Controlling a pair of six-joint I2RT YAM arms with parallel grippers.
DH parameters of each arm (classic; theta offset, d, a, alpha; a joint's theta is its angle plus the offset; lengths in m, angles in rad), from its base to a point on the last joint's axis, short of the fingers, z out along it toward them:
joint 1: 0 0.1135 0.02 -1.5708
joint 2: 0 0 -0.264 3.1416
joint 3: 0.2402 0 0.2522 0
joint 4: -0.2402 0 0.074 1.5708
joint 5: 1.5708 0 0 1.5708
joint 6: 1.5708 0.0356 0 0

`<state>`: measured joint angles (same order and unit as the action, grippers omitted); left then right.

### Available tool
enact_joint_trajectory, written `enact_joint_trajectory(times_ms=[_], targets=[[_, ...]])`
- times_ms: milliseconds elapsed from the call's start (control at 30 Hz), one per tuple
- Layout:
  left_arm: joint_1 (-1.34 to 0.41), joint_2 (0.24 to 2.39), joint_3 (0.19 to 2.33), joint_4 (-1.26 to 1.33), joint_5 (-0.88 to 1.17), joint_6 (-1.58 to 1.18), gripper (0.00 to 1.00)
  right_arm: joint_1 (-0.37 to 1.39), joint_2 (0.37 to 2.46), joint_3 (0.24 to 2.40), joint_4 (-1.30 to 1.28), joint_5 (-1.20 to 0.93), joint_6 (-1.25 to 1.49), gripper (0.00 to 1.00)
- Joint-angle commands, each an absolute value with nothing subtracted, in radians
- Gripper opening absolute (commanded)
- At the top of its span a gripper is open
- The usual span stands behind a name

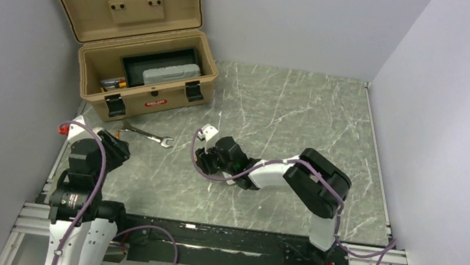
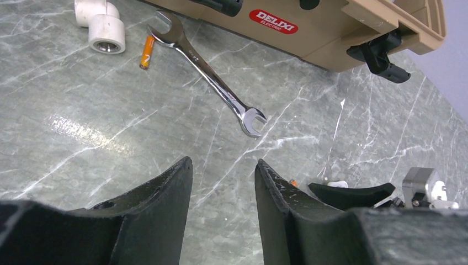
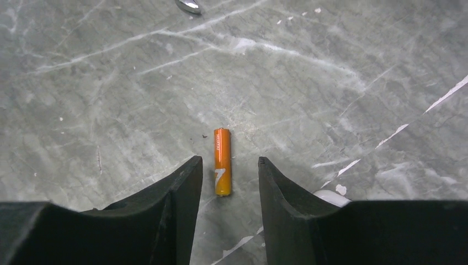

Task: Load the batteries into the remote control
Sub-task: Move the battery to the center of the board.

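Observation:
An orange battery (image 3: pixel 222 161) lies flat on the marble table, lengthwise between the tips of my right gripper (image 3: pixel 226 159). That gripper is open, and neither finger touches the battery. In the top view the right gripper (image 1: pixel 202 162) reaches left over the table's middle and hides that battery. A second orange battery (image 2: pixel 146 52) lies by the wrench's far end. My left gripper (image 2: pixel 223 161) is open over bare table with nothing in it. A white edge (image 3: pixel 331 197) peeks out behind the right finger. I cannot tell whether it is the remote control.
A steel wrench (image 2: pixel 212 83) lies in front of the open tan toolbox (image 1: pixel 143 102). The toolbox holds a grey case (image 1: pixel 171 75) in a black tray. A white pipe elbow (image 2: pixel 102 25) sits next to the second battery. Walls close in the left, back and right sides.

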<state>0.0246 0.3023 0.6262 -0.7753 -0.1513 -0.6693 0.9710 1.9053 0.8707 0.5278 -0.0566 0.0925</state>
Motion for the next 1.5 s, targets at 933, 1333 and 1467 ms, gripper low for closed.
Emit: enact_joint_trajectory(times_ms=[933,1333,1467], targets=[[0.071,0.624,0.481,-0.429,-0.344,-0.759,0.6,1.008,1.723,0.867,0.639,-0.163,0.12,0.46],[0.08,0.709,0.259,-0.043,-0.533,-0.853,0.68,1.006,1.69,0.831,0.658,-0.169,0.118,0.46],[0.103,0.769,0.229,0.089,-0.525,-0.858,0.68,1.005,1.694,0.836,0.659,-0.179,0.128,0.46]])
